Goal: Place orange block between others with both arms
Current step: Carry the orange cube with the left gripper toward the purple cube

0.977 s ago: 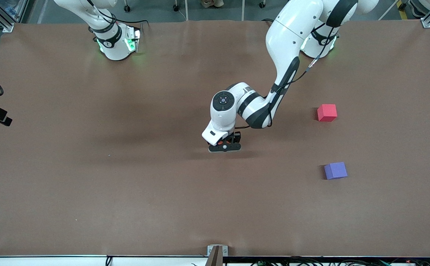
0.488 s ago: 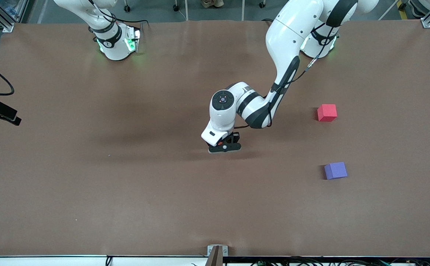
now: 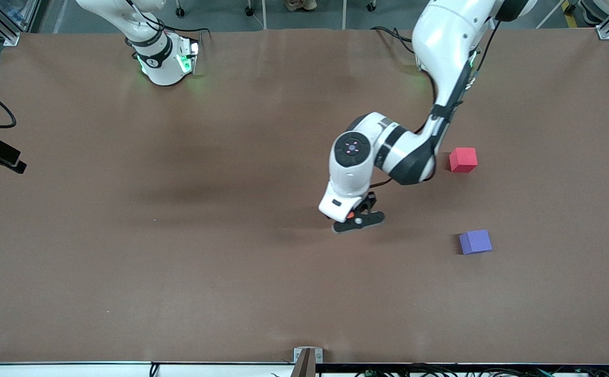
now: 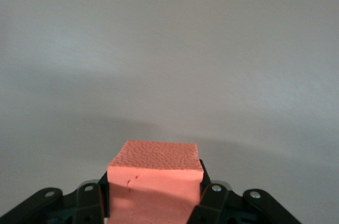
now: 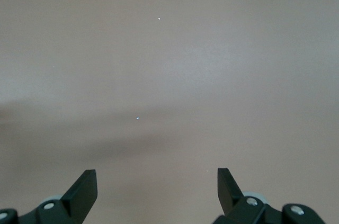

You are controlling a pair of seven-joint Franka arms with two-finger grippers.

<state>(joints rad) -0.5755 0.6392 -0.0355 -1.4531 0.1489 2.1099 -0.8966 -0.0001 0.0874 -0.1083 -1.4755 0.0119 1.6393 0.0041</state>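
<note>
Shifted toward the left arm's end of the table since a second ago: left gripper [image 3: 359, 224], carried up off the brown table [image 3: 179, 262] over bare surface, closer to the two cubes. Going left to right in the front view: right gripper [image 5: 157, 189] waited at the table's edge, jaws spread wide and empty; then left gripper clamped on the orange block [image 4: 155, 181], fingers on opposite side faces; then pinkish-red cube [image 3: 463, 159] and purple-blue cube [image 3: 475, 242], well apart, with open table between. Pebbled foam face suggested light, soft, grippy; probably dented slightly under the grip. No brands, labels or writing legible anywhere.
</note>
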